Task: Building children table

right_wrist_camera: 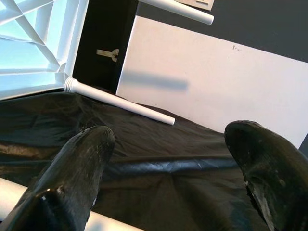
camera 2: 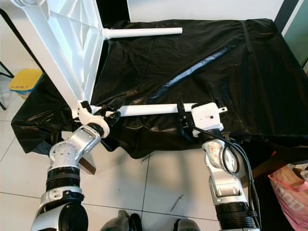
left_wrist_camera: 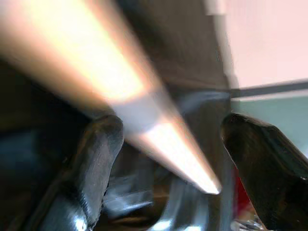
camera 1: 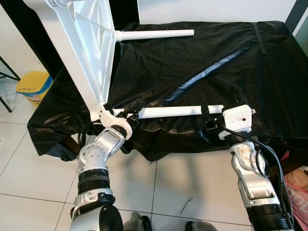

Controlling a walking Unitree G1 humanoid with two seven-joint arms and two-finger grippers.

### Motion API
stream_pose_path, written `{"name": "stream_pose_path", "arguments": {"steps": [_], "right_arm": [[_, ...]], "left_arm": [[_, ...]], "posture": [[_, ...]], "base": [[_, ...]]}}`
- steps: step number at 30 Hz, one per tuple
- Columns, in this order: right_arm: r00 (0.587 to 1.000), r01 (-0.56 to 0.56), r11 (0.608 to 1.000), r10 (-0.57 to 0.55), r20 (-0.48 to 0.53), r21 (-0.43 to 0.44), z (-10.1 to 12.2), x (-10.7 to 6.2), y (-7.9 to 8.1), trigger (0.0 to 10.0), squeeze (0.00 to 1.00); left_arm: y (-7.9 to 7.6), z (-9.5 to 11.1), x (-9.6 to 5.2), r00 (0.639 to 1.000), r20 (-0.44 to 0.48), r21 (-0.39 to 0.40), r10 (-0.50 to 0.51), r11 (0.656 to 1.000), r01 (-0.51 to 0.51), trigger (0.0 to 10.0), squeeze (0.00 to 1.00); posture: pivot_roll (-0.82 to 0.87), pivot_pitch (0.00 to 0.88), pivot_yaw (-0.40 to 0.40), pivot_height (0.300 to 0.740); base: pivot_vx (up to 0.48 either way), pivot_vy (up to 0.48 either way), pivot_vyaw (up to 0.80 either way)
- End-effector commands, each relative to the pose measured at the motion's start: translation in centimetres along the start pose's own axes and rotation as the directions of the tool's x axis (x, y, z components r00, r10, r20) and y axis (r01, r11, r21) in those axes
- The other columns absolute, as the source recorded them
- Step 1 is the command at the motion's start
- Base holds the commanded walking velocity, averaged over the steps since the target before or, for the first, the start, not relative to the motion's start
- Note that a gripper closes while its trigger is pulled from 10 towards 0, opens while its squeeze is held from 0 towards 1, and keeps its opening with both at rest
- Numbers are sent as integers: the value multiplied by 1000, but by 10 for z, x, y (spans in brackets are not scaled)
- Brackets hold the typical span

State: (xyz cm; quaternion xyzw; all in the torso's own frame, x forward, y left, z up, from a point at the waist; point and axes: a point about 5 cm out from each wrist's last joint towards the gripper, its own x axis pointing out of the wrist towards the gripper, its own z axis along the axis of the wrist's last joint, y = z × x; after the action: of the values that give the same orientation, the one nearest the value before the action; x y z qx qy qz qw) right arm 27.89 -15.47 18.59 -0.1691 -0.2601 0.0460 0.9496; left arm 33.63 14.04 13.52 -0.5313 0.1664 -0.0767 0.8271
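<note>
Two black fingers of the right gripper [camera 1: 219, 108] stand spread apart, both above the near white leg [camera 1: 178, 112], near its free end; no squeeze on it can be confirmed. In the right wrist view the fingers [right_wrist_camera: 72, 178] are widely parted, with the leg passing beneath the one nearer the tabletop. The left gripper [camera 1: 122, 113] sits at the leg's other end, about 9 o'clock from the right gripper, where the leg meets the lowest corner of the white tabletop [camera 1: 84, 43]. Its fingers [left_wrist_camera: 96, 159] are parted in the left wrist view, with a blurred bright bar lying between them; whether they press on it cannot be told.

The near leg lies roughly level across the front of a black plastic sheet [camera 1: 216, 57] that drapes a low surface. The tabletop stands on edge, its ribbed underside facing the sheet, rising toward 11 o'clock from the left gripper. A second white leg [camera 1: 154, 34] projects from the tabletop's upper part toward 3 o'clock, above the sheet.

Both silver arms reach up from the lower edge of the head views. A yellow bin [camera 1: 33, 86] stands on the pale tiled floor [camera 1: 33, 173] at 9 o'clock, right beside the sheet.
</note>
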Motion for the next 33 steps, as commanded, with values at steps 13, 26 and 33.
{"name": "stream_pose_path", "arguments": {"steps": [13, 26, 33], "right_arm": [[972, 32, 981, 14, 236, -191, 43, 10, 5, 10000, 0], [867, 208, 926, -26, 498, -314, 92, 35, 14, 10000, 0], [833, 205, 909, 32, 552, -363, 112, 78, 29, 10000, 0]], "left_arm": [[24, -8, -3, 980, 8, -70, 197, 978, -196, 10000, 0], [8, -11, 10, 988, -16, -57, 150, 987, -151, 10000, 0], [2, -15, 15, 991, -25, -57, 131, 990, -132, 10000, 0]], "posture": [[-38, 112, 90, 740], [-46, 104, 92, 740], [-48, 102, 86, 740]], "base": [[0, 0, 0], [0, 0, 0], [0, 0, 0]]}}
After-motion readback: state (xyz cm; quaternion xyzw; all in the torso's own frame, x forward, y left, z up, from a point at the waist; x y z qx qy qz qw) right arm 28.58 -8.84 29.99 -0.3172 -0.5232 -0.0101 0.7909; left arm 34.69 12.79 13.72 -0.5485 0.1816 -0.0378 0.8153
